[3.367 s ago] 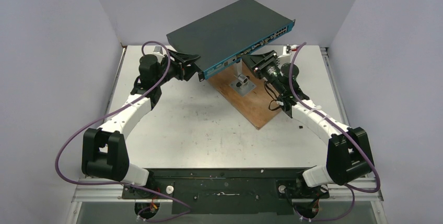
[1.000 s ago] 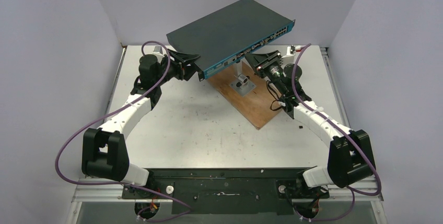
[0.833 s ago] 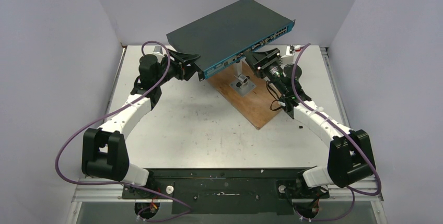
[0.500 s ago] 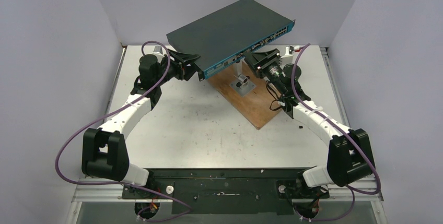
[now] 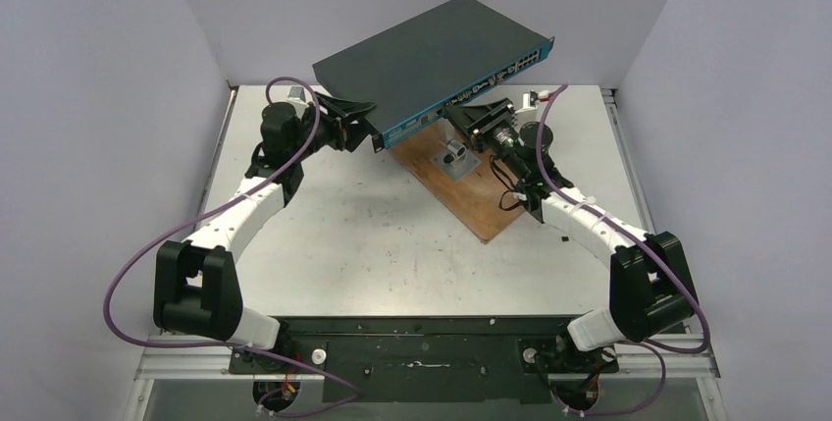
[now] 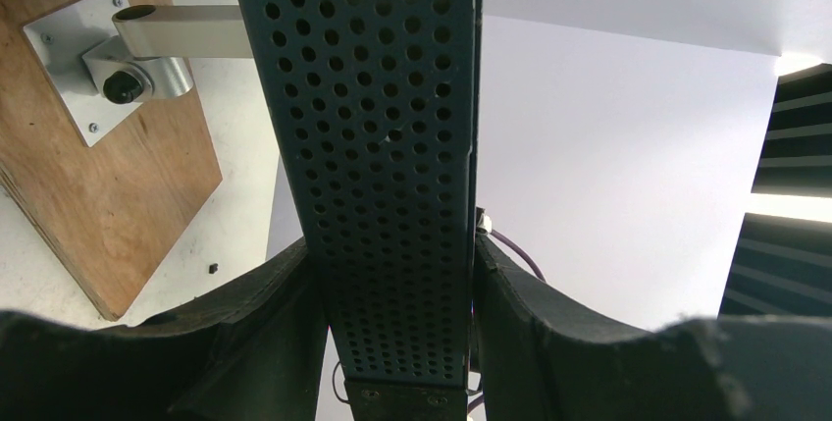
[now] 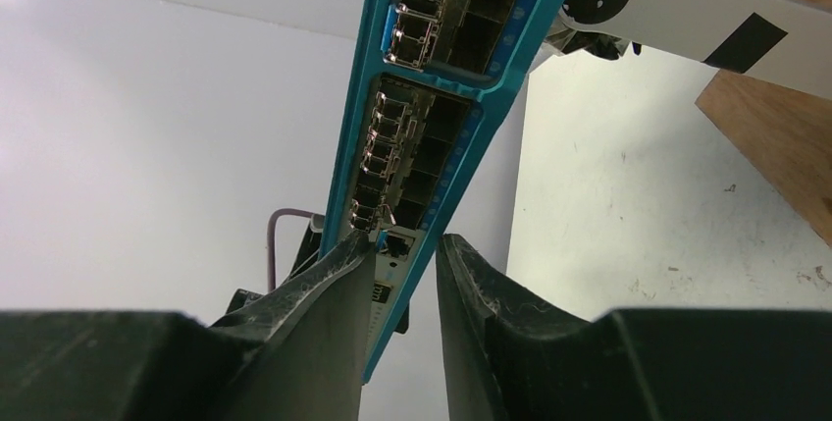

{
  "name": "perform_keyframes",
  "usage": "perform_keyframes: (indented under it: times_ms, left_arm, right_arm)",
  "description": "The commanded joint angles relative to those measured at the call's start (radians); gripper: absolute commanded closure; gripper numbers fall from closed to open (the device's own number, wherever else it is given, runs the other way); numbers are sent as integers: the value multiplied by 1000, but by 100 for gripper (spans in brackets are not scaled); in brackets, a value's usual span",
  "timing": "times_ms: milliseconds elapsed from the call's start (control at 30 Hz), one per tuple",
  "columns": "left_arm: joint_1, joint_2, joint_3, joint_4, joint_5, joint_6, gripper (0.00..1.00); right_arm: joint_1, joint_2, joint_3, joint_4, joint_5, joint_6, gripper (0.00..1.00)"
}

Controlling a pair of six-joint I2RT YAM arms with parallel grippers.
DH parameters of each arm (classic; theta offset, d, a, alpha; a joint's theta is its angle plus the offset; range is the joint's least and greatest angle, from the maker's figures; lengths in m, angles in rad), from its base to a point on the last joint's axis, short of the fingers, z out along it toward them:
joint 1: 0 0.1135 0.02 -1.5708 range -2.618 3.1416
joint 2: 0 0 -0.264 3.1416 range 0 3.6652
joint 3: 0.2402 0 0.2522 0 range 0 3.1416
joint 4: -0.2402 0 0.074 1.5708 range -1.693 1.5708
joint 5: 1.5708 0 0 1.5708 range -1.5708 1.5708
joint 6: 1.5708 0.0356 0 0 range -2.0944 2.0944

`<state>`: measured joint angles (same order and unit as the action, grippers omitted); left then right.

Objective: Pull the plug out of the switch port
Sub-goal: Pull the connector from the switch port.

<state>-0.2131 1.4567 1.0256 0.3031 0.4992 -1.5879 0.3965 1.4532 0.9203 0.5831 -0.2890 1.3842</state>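
The switch (image 5: 432, 53) is a flat dark grey box with a blue front face, held up on a post. My left gripper (image 5: 368, 122) is shut on its left end; in the left wrist view the gripper (image 6: 392, 244) clamps the perforated side wall (image 6: 383, 97). My right gripper (image 5: 463, 112) is at the middle of the blue face (image 7: 432, 136), its jaws narrowly apart with nothing between them (image 7: 405, 239). A small clear clip (image 7: 385, 215), perhaps the plug's latch, sits in a socket at the left fingertip. No plug body or cable shows clearly.
A brown wooden board (image 5: 471, 185) lies under the switch, with a metal post bracket (image 5: 454, 154) bolted to it. The post's white arm (image 7: 706, 19) runs close below the right gripper. Purple camera cables loop off both wrists. Grey walls close in on three sides.
My right gripper has moved a little left along the blue face, near its middle. The left gripper and the switch have not moved.
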Motion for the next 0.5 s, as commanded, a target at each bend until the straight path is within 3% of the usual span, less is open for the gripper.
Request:
perform_keyframes:
  times_ms: [0, 67, 300, 467]
  left_arm:
    - [-29, 18, 25, 84, -19, 2, 100]
    - [-29, 19, 25, 84, -18, 1, 100]
    - [-29, 21, 25, 85, -16, 2, 100]
    - [-28, 23, 27, 86, -14, 2, 100]
  right_arm:
    - [2, 1, 31, 71, 14, 18, 72]
    - [2, -1, 29, 77, 18, 16, 72]
    - [-2, -2, 43, 88, 5, -1, 58]
    - [-2, 8, 50, 99, 10, 5, 64]
